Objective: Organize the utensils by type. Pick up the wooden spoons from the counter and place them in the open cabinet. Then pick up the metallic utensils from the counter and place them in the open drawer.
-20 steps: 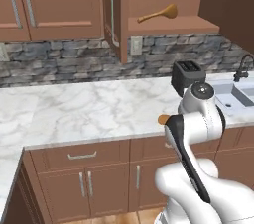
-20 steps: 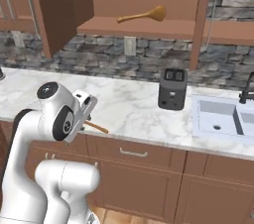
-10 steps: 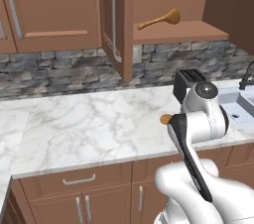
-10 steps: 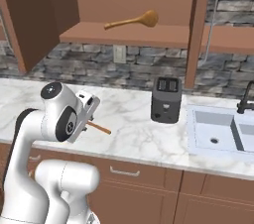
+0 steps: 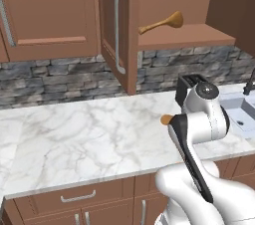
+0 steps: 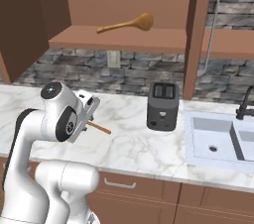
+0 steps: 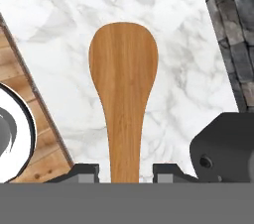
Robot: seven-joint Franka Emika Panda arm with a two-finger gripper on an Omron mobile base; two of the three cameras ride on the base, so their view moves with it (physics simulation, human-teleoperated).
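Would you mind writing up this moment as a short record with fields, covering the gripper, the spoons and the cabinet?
gripper: gripper shut on a wooden spoon, held above the counter
held spoon: bowl points away from the hand, handle between the fingertips
other spoon: large wooden spoon lies on the shelf of the open cabinet
cabinet door: swung open, silver bar handle visible
nearby: black toaster on the counter, sink to its right
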